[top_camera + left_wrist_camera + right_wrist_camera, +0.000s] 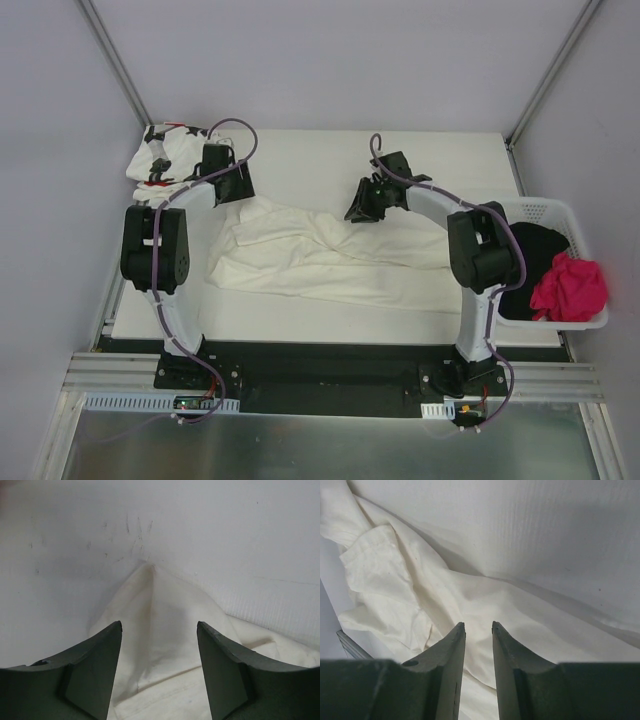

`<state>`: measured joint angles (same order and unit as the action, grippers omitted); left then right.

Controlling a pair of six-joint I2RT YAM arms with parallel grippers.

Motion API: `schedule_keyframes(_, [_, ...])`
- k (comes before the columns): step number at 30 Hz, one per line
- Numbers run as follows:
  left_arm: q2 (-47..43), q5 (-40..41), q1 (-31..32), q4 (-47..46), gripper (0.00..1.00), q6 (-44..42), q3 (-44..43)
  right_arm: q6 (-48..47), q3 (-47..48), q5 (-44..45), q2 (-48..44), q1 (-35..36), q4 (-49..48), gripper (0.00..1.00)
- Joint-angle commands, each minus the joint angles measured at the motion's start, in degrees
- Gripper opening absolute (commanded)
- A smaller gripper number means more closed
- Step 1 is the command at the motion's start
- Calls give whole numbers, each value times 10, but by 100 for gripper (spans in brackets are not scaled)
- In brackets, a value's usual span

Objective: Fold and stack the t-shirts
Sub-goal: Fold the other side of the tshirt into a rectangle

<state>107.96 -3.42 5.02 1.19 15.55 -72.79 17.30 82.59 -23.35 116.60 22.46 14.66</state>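
Note:
The plain cream-white t-shirt (pixel 320 255) lies crumpled across the middle of the table. The star-print t-shirt (pixel 165 155) sits folded at the back left corner. My left gripper (pixel 240 190) hovers over the cream shirt's upper left corner. In the left wrist view it (pixel 159 627) is wide open, with a pointed fold of the cream shirt (pixel 160 630) below, between the jaws. My right gripper (pixel 357 210) is over the shirt's upper middle. In the right wrist view it (pixel 478 626) has its jaws a narrow gap apart above the cream cloth (pixel 420 595), holding nothing.
A white perforated basket (pixel 560 212) stands at the table's right edge, holding black cloth (pixel 535 255) and pink cloth (pixel 570 290). Grey walls enclose the table at the back and sides. The star-print shirt lies just behind my left arm.

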Motion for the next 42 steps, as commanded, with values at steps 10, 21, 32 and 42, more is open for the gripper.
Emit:
schedule_keyframes(10, [36,-39,-4,47,18,-5,-83,14,-3,-18,-59,-19,-21,31])
schedule_keyframes(21, [47,-53,-4,98,47,-7,-110,17,-12,-25,-89,-41,-27,31])
schedule_keyframes(32, [79,-60,-3,159,48,11,-141,27,-33,-32,-121,-63,-45,31])
schedule_keyframes(42, [110,-70,-3,179,14,26,-169,35,-45,-39,-130,-74,-56,31])
